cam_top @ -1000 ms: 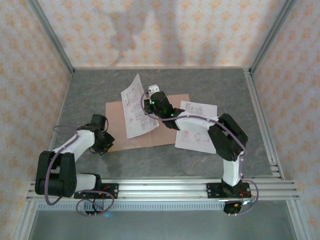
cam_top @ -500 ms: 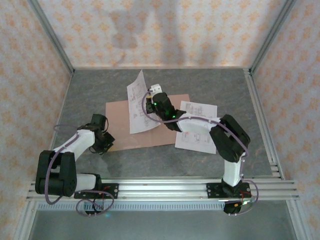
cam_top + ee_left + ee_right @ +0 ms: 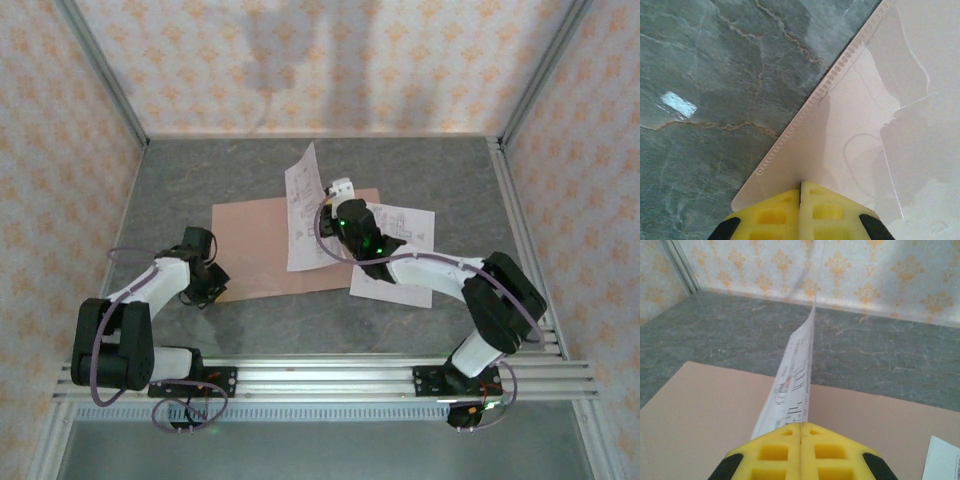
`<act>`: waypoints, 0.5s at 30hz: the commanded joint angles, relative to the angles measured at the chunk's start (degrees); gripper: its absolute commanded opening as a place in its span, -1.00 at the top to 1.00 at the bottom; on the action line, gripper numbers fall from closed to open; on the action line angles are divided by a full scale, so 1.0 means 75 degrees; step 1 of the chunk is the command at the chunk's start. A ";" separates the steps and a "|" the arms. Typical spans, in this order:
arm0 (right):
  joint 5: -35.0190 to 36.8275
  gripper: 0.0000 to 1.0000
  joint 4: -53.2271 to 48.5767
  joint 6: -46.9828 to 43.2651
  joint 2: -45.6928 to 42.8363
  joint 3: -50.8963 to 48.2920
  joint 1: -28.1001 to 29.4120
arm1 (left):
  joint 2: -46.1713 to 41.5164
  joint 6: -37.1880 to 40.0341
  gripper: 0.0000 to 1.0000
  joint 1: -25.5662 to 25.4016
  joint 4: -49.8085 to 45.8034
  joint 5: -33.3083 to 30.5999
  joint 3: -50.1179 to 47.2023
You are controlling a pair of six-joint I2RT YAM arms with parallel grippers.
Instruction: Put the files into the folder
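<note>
The salmon folder [image 3: 250,240] lies flat on the table, left of centre. Over its right part, one of the files, a printed white sheet [image 3: 303,205], stands nearly on edge with my right gripper [image 3: 328,205] shut on its right side. In the right wrist view that sheet [image 3: 795,370] runs edge-on away from the shut gripper [image 3: 801,425], above the folder [image 3: 705,405]. More files [image 3: 412,226] lie flat to the right of the folder, partly under the right arm. My left gripper [image 3: 212,290] is shut, its tips [image 3: 801,183] over the folder's [image 3: 840,115] near-left corner, with nothing seen between them.
The grey marble table [image 3: 190,180] is bounded by aluminium posts and patterned walls. A rail [image 3: 330,375] carrying both arm bases runs along the near edge. A corner of a flat sheet [image 3: 942,460] shows at the lower right of the right wrist view.
My right arm has swung to the right, carrying the held sheet with it and tipping it more upright. The left arm has stayed put.
</note>
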 commanded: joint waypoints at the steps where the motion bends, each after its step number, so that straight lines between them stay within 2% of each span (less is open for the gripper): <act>1: 0.0067 1.00 0.0212 -0.0058 -0.0067 -0.0090 0.0015 | 0.0166 0.0128 0.90 0.0066 -0.0154 -0.0189 0.0079; 15: -0.0081 1.00 0.0358 0.0246 0.0146 -0.0051 0.0345 | 0.0152 0.0148 0.90 0.0067 -0.0154 -0.0169 0.0059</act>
